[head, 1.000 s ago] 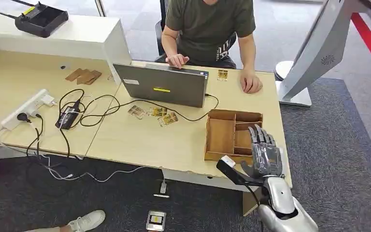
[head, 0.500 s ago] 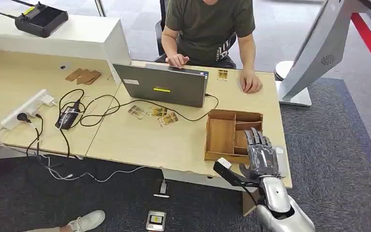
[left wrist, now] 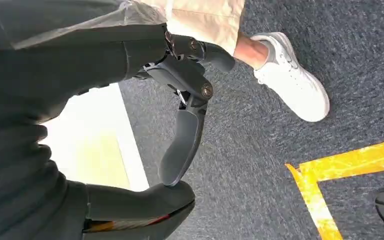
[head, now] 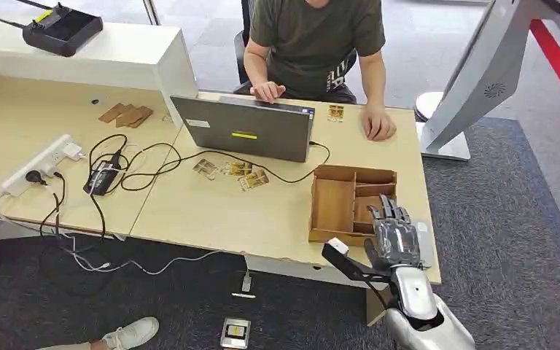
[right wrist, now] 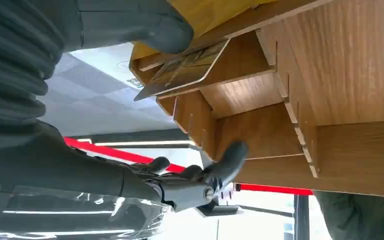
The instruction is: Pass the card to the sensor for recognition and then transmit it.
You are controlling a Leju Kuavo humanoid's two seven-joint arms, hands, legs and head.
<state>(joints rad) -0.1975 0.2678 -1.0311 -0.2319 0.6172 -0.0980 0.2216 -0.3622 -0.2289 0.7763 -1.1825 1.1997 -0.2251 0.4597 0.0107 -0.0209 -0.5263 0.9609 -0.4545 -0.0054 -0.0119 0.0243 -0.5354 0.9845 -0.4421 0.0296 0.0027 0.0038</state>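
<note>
My right hand (head: 394,237) hangs over the near right corner of the wooden divided box (head: 333,204) at the desk's front edge. In the right wrist view its thumb (right wrist: 150,30) rests on a gold-patterned card (right wrist: 180,70) that leans in a compartment of the box (right wrist: 330,75), while the darker fingers (right wrist: 220,165) stay spread away from it. Several similar cards (head: 238,173) lie loose on the desk in front of the laptop (head: 244,130). My left hand (left wrist: 180,125) hangs above the carpet, fingers loosely curved with nothing in them.
A person sits behind the laptop, one hand (head: 378,125) flat on the desk beside another card (head: 335,112). Cables, a black device (head: 103,176) and a power strip (head: 40,164) crowd the left half. A white kiosk stand (head: 474,80) rises at the right.
My right hand has sunk a little over the box's near right corner. Nothing else on the desk has moved.
</note>
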